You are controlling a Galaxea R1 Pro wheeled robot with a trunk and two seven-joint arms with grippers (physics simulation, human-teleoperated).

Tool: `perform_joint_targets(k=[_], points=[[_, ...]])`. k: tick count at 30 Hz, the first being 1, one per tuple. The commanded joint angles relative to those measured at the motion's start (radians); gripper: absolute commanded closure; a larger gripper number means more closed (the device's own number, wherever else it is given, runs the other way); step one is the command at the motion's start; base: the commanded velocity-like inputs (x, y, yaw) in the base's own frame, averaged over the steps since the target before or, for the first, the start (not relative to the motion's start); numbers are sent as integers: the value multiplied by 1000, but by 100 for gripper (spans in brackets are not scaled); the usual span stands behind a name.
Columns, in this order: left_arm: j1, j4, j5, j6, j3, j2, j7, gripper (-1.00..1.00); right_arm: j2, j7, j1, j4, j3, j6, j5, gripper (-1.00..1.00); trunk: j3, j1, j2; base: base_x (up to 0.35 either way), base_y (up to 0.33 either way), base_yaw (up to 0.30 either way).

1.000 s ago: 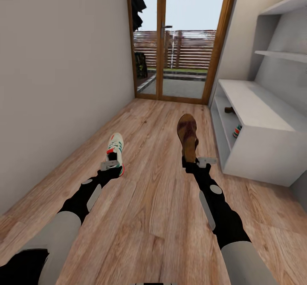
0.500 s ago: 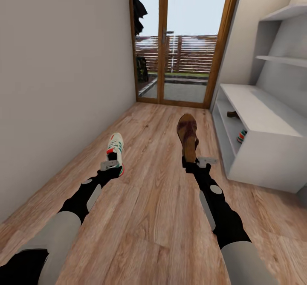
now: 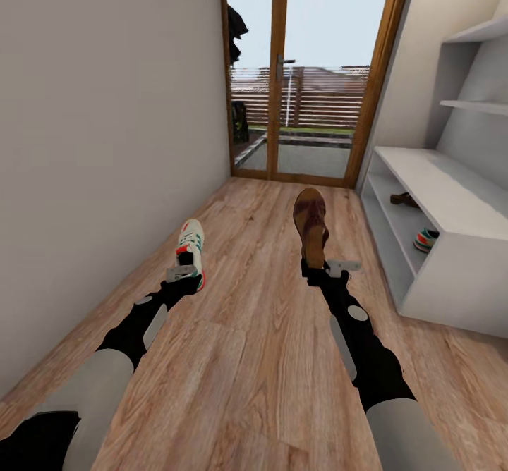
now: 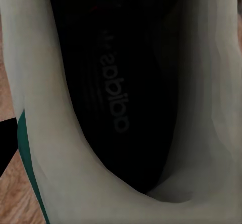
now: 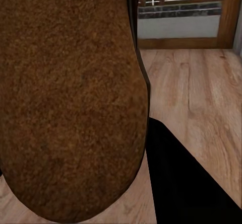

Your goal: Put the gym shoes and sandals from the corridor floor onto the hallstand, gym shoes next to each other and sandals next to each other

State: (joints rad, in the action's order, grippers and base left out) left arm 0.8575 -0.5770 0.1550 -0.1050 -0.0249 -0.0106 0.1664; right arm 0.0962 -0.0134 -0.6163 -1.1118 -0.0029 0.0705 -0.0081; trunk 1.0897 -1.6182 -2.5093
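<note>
I see the corridor floor (image 3: 247, 358) running ahead of me to a glazed wooden door (image 3: 310, 76), with a plain wall (image 3: 92, 139) along one side. The hallstand (image 3: 451, 245) is my landmark: a pale low unit with open shelves, standing against the opposite wall, short of the door.

On the hallstand's upper open shelf lies one dark sandal (image 3: 403, 199), towards the door end. On the same shelf, nearer to me, sits one gym shoe (image 3: 425, 239), partly hidden by the end panel.

My right arm reaches out over the floor just beside the hallstand's open front. Its right claw (image 3: 319, 268) is clamped on the heel of the second sandal (image 3: 310, 225), held clear of the floor with the toe pointing at the door; my right wrist camera shows its grainy brown sole (image 5: 70, 98) close up.

Further from the hallstand, nearer the plain wall, my left claw (image 3: 182, 272) is clamped on the heel of the second gym shoe (image 3: 191, 249), toe also towards the door. The left wrist camera looks into its dark, lettered insole (image 4: 113, 83).
</note>
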Motion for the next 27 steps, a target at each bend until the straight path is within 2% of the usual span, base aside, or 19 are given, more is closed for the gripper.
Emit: perform_joint_targets(k=[1, 16, 27], points=[[0, -2, 11, -8, -3, 0, 5, 100, 0, -2, 0, -2, 0, 7, -4, 100, -1, 0, 0, 251, 228, -25], [0, -3, 11, -9, -3, 0, 5, 100, 0, -2, 0, -3, 0, 6, -7, 100, -21, 0, 0, 184, 275, -140], [0, -3, 11, -9, -3, 1, 5, 100, 0, -2, 0, -3, 1, 7, -6, 100, -26, 0, 0, 174, 282, -219]])
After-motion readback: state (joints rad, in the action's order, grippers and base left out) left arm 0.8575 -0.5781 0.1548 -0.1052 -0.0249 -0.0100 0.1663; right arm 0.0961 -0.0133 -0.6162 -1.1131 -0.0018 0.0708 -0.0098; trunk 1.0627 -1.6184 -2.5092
